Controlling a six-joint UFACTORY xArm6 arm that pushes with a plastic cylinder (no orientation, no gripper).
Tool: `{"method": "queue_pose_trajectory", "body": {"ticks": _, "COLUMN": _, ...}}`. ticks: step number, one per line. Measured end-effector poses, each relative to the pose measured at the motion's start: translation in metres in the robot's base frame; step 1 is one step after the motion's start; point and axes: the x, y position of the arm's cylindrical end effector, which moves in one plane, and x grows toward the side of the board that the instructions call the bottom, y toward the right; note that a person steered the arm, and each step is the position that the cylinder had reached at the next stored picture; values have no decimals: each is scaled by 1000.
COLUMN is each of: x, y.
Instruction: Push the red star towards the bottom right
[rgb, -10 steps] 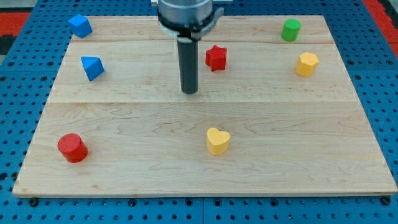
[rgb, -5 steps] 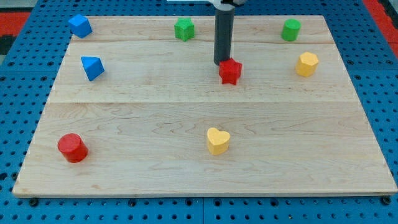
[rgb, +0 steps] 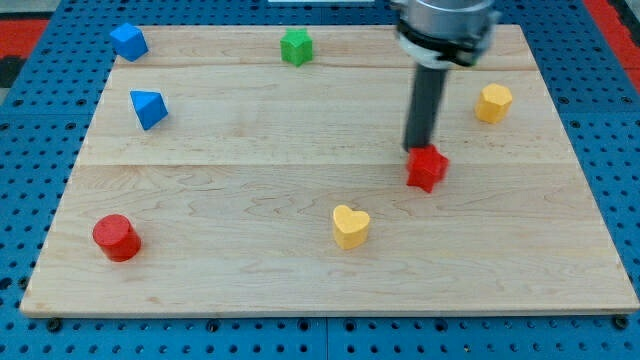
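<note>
Small rigid red star block (rgb: 427, 168) right of centre on the wooden board (rgb: 200, 290), judged light and free-sliding, best pushed on its upper-left face; bare rod tip (rgb: 416, 150) touching there, holding nothing.

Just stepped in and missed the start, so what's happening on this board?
A robot arm is pushing blocks around a wooden board with a dark rod. My tip sits against the upper left edge of the red star, placed to shove it toward the view's bottom right. The star lies right of centre, above and right of the yellow heart.
</note>
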Motion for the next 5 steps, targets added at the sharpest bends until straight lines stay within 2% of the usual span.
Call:
{"method": "queue_pose_trajectory", "body": {"ticks": 1, "x": 2, "y": 14}}
{"method": "queue_pose_trajectory", "body": {"ticks": 2, "x": -15, "y": -15}}
{"method": "queue_pose_trajectory", "body": {"ticks": 3, "x": -3, "y": -30}}
{"method": "queue_pose_trajectory", "body": {"ticks": 5, "x": 52, "y": 16}}
